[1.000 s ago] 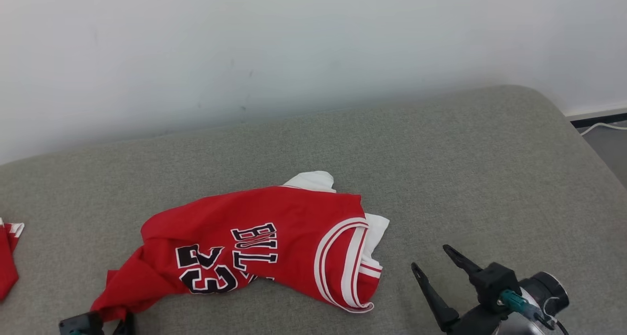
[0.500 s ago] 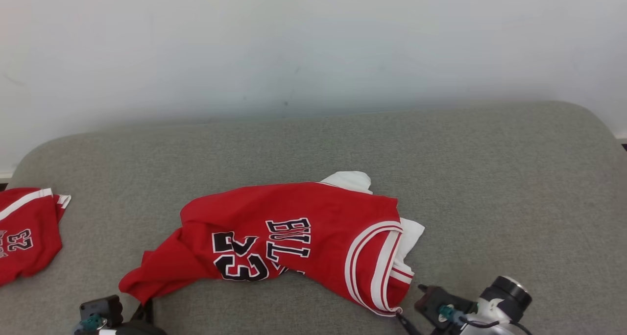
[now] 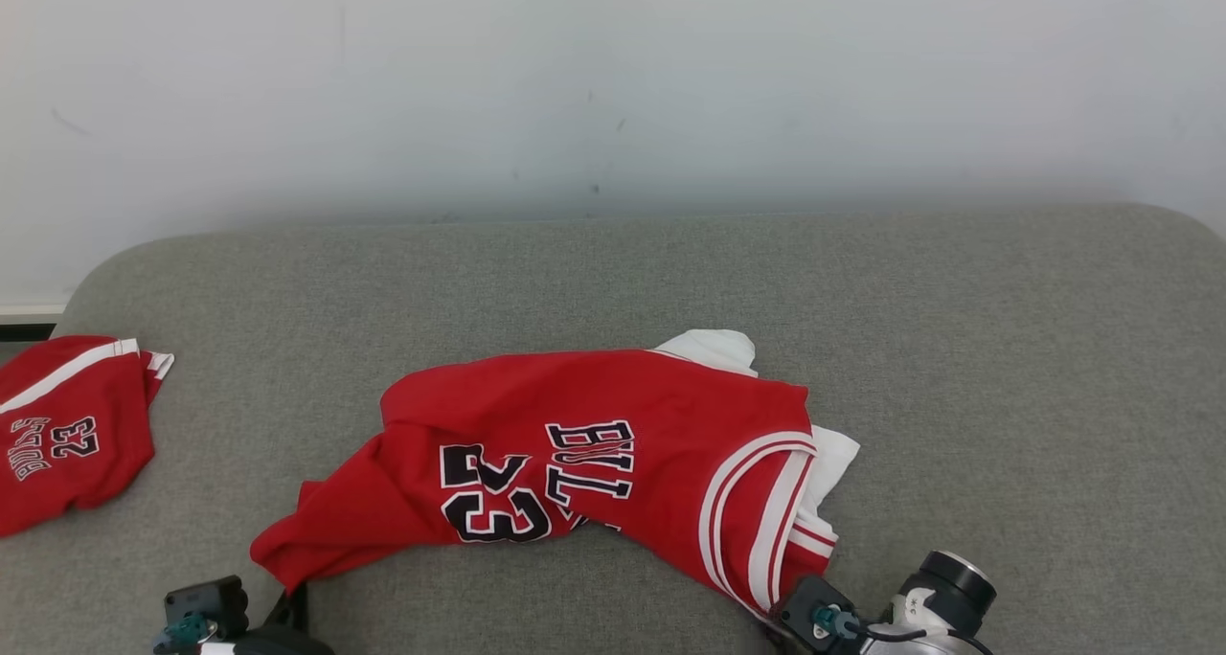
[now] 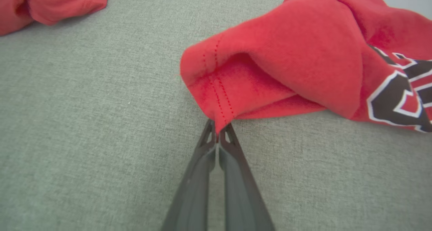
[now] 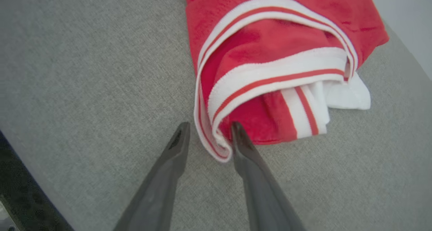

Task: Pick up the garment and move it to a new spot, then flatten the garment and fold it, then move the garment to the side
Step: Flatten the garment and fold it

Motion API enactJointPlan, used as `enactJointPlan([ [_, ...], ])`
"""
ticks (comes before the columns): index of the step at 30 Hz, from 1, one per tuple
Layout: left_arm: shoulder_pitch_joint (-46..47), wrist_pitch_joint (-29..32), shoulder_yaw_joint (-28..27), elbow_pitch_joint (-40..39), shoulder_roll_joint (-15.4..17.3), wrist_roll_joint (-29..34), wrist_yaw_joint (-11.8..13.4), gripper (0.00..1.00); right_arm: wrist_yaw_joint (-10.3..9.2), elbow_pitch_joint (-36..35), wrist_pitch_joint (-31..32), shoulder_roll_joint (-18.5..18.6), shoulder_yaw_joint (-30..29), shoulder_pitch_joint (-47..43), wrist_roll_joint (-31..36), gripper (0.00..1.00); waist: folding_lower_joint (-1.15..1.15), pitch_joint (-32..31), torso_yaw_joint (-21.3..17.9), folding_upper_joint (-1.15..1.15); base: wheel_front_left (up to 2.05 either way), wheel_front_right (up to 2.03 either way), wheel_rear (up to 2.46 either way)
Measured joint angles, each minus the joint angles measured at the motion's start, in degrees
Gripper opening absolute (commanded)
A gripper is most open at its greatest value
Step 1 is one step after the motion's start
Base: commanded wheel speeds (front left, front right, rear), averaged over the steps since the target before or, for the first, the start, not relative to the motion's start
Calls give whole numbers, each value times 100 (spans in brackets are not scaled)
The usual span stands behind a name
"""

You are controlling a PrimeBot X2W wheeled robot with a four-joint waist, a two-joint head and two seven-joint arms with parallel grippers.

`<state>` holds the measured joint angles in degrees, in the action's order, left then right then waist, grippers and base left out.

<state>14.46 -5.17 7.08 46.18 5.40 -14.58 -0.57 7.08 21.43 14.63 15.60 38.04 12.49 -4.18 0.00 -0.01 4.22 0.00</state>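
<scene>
As the left gripper [image 4: 218, 132] clamps the garment [image 3: 594, 401] hem, the right gripper [image 5: 210, 127] straddles its trim, seemingly unclosed.

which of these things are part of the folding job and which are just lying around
Job: crumpled red jersey; left gripper, shut on its hem corner; right gripper, open around its striped trim.
Lying about: second red jersey at the far left; grey table top under both.

Bright, even, soft light casts only faint shadows; both wrist views blur and bend toward their edges.
</scene>
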Motion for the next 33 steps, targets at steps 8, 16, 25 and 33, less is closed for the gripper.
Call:
enactJointPlan([
  [8, 30, -123, -91, 109, 3, -75, -52, 0, 7, -66, -231, -157, -432, 41, -800, 0, 0, -31, 39, 0, 0, 0, 0],
  [16, -18, -365, -279, 120, 297, -156, -104, 0, 7, -1483, -532, 26, -502, -435, -2472, 0, 0, -223, -34, 0, 0, 0, 0],
  [25, -15, -592, -444, -156, 420, -194, -96, 0, 7, -3492, -503, 668, -616, -631, -3998, 0, 0, -350, -124, 0, 0, 0, 0],
  [33, 8, -602, -244, -422, 377, -140, -118, 0, -81, -3382, -153, 1038, -1469, -310, -4209, 0, 0, -380, -161, 0, 0, 0, 0],
])
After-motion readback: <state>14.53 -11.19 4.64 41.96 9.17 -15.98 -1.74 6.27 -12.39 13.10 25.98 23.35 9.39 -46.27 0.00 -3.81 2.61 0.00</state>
